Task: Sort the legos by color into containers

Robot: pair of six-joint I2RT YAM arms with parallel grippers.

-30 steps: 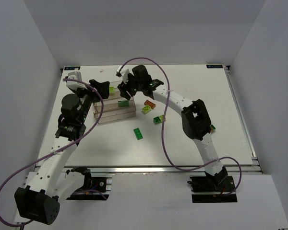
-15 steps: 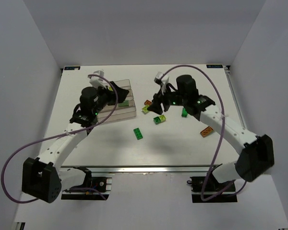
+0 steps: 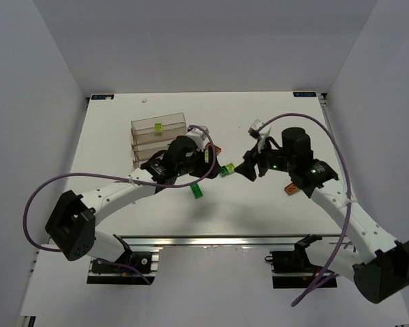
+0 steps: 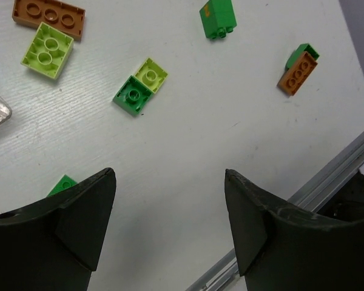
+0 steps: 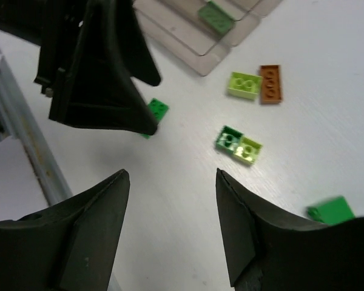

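Plainly beyond both spread jaws, untouched, lie the legos (image 4: 133, 95).

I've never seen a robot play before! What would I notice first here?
The black left gripper and right gripper hang open over the white table, facing each other. Below lie scattered plastic bricks, like a flat orange brick and a dark green and lime pair side by side. At the back left, clear plastic stepped bins hold one lime brick.
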